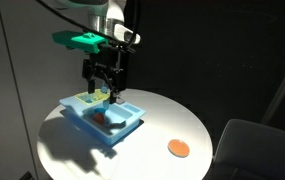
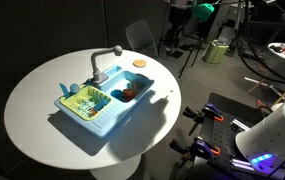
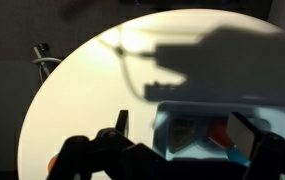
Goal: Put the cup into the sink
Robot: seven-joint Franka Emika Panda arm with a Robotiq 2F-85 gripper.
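The light-blue sink (image 1: 117,128) (image 2: 102,118) stands on the round white table, with its grey faucet (image 2: 100,66) upright at the back. It also shows low in the wrist view (image 3: 197,130). A red piece (image 2: 130,92) lies in the basin. I cannot pick out the cup for sure; a small teal shape (image 3: 237,155) sits beside the red piece in the wrist view. My gripper (image 1: 103,92) (image 3: 182,122) hangs well above the table near the sink, open and empty.
A flat orange disc (image 1: 178,148) (image 2: 139,64) lies on the table apart from the sink. A yellow-green rack sits on the drainboard. A chair (image 1: 254,142) stands by the table edge. Black and white equipment (image 2: 232,140) sits on the floor.
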